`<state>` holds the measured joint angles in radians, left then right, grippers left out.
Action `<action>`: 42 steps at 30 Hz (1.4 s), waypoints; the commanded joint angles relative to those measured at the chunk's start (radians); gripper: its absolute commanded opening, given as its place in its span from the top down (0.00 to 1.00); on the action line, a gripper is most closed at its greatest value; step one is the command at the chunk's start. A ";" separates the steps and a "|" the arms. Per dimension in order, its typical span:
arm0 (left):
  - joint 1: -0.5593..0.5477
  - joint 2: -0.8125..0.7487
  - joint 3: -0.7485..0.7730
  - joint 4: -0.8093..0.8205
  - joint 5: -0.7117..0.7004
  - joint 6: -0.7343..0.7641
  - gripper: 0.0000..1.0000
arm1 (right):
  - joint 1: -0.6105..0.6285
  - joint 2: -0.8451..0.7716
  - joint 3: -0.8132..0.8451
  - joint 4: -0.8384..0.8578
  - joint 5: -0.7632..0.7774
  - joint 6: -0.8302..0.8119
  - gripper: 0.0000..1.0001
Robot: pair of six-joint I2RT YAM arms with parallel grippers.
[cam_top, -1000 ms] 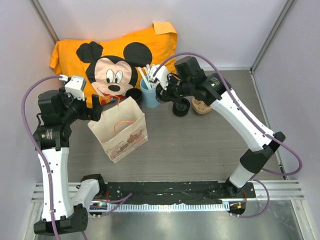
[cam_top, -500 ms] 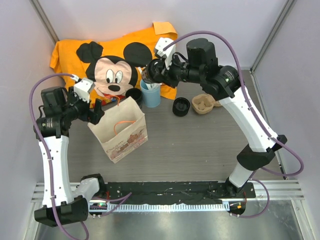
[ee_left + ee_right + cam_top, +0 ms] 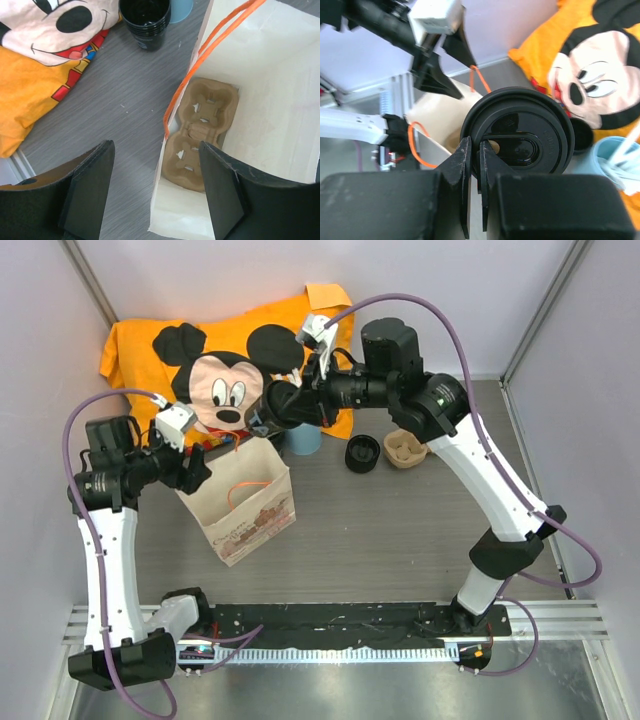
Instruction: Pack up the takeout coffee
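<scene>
Right gripper (image 3: 474, 148): fingers nearly closed, pinching lid rim of coffee cup (image 3: 267, 413); cup aloft just behind open paper bag (image 3: 260, 90), table's back left. Left gripper (image 3: 156, 151): jaws apart, straddling bag wall.

takeout coffee (image 3: 517, 132): one, black ridged lid
paper bag (image 3: 245, 510): one, white with orange handles, toward the desk's (image 3: 400, 530) left edge
pulp carriers: two; one carrier (image 3: 200, 132) inside the bag, another carrier (image 3: 405, 450) toward the back edge
blue cup (image 3: 303, 440): one
black hollow pieces: two; one black piece (image 3: 146, 20) just beside the blue cup, another black piece (image 3: 362, 453) between blue cup and carrier
orange Mickey Mouse cloth (image 3: 225, 360): one, back left corner
robot arms: two; left arm (image 3: 105, 560), right arm (image 3: 490, 485)
</scene>
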<state>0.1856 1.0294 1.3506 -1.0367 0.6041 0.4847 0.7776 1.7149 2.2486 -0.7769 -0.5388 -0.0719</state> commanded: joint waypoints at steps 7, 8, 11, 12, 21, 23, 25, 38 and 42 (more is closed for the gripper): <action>0.008 0.027 -0.008 0.116 0.092 -0.029 0.27 | 0.040 -0.034 -0.104 0.125 -0.108 0.174 0.99; 0.006 0.038 -0.004 0.125 0.097 -0.034 0.27 | 0.045 -0.034 -0.115 0.131 -0.107 0.187 0.99; 0.006 0.055 0.012 0.132 0.124 -0.054 0.27 | 0.060 -0.034 -0.149 0.139 -0.093 0.190 0.99; 0.006 0.061 0.013 0.130 0.129 -0.058 0.27 | 0.061 -0.031 -0.161 0.139 -0.083 0.192 0.99; 0.006 0.029 -0.030 0.187 0.134 -0.113 0.28 | 0.086 0.035 -0.144 0.142 0.048 0.210 0.99; 0.006 0.011 -0.051 0.213 0.126 -0.132 0.28 | 0.100 0.055 -0.141 0.134 0.072 0.207 0.99; 0.006 0.005 -0.065 0.227 0.120 -0.149 0.28 | 0.124 0.072 -0.141 0.126 0.118 0.202 0.99; 0.006 -0.015 -0.119 0.316 0.082 -0.233 0.29 | 0.226 0.140 -0.133 0.096 0.344 0.152 0.99; 0.006 -0.005 -0.117 0.310 0.121 -0.233 0.38 | 0.226 0.161 -0.129 0.094 0.381 0.136 0.99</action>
<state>0.1856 1.0332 1.2320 -0.7799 0.6834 0.2687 1.0065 1.8645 2.0724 -0.6994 -0.2432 0.0917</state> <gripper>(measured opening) 0.643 0.114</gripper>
